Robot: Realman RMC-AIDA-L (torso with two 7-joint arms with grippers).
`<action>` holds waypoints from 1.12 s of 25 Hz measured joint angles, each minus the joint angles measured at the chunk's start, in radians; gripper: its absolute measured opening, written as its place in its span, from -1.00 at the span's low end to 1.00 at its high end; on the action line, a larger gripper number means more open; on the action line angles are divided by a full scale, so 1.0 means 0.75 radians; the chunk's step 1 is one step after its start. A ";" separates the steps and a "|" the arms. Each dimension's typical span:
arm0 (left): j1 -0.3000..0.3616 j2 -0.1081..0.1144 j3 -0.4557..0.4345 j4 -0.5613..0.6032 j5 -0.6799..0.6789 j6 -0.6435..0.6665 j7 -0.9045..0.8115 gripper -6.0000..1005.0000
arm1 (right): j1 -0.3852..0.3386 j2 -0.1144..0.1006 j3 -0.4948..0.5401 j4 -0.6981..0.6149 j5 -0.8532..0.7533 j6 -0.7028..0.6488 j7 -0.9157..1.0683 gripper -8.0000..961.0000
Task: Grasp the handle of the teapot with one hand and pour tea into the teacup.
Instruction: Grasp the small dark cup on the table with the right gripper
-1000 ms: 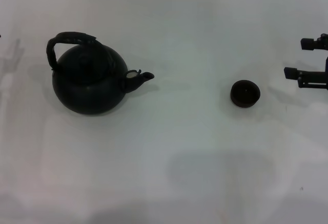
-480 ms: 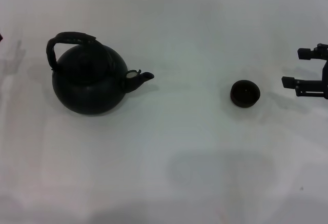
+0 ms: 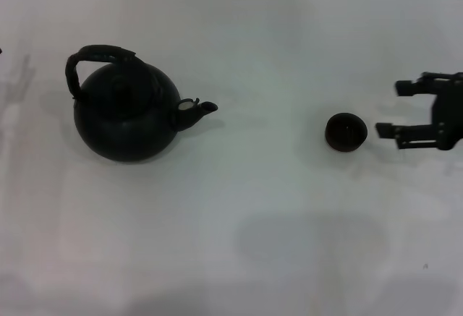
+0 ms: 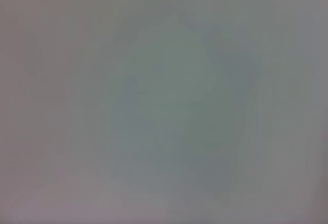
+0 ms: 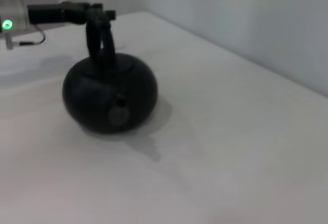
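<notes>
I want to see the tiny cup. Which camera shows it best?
The head view: the teacup sits whole on the table, beside the open right gripper. The right wrist view shows the teapot and the left gripper, no cup. The left wrist view shows nothing recognisable.

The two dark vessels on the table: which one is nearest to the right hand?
The teacup, small and handleless, sits just beside the open right hand; the teapot stands far off.

Bright, even overhead light; soft shadows beside the teapot [image 3: 126, 117]; the left wrist view is featureless blur.
</notes>
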 joint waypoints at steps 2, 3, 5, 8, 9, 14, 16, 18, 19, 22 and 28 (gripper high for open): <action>0.000 -0.001 -0.001 0.000 0.000 0.001 0.002 0.71 | 0.015 0.000 -0.057 -0.001 -0.015 -0.044 0.015 0.78; 0.000 -0.001 -0.002 0.000 -0.001 0.001 0.003 0.71 | 0.020 0.000 -0.097 -0.001 -0.019 -0.087 0.017 0.78; 0.000 -0.001 -0.002 0.000 -0.002 -0.001 0.005 0.71 | 0.024 0.000 -0.186 -0.001 -0.019 -0.185 0.018 0.78; 0.000 -0.001 -0.002 0.000 -0.003 -0.007 0.007 0.72 | 0.026 0.000 -0.289 -0.001 -0.017 -0.301 0.017 0.78; 0.000 0.000 -0.002 0.000 -0.003 -0.007 0.007 0.72 | 0.028 0.000 -0.312 -0.002 -0.018 -0.324 0.017 0.78; 0.005 0.001 -0.002 0.000 -0.005 -0.008 0.008 0.72 | 0.051 0.000 -0.333 0.006 -0.019 -0.314 0.045 0.78; 0.008 0.001 -0.002 0.000 -0.006 -0.010 0.009 0.72 | 0.058 0.000 -0.335 0.011 -0.018 -0.303 0.064 0.78; 0.008 0.000 -0.002 0.000 -0.006 -0.011 0.010 0.72 | 0.064 0.000 -0.339 0.016 -0.020 -0.290 0.080 0.78; 0.008 0.000 -0.002 0.000 -0.006 -0.011 0.010 0.72 | 0.065 0.000 -0.344 0.017 -0.022 -0.288 0.086 0.78; 0.007 0.000 -0.002 -0.001 -0.006 -0.012 0.010 0.72 | 0.066 0.000 -0.373 0.020 -0.023 -0.290 0.100 0.78; 0.005 -0.002 -0.002 -0.002 -0.006 -0.013 0.010 0.72 | 0.070 0.000 -0.402 0.072 -0.024 -0.344 0.094 0.78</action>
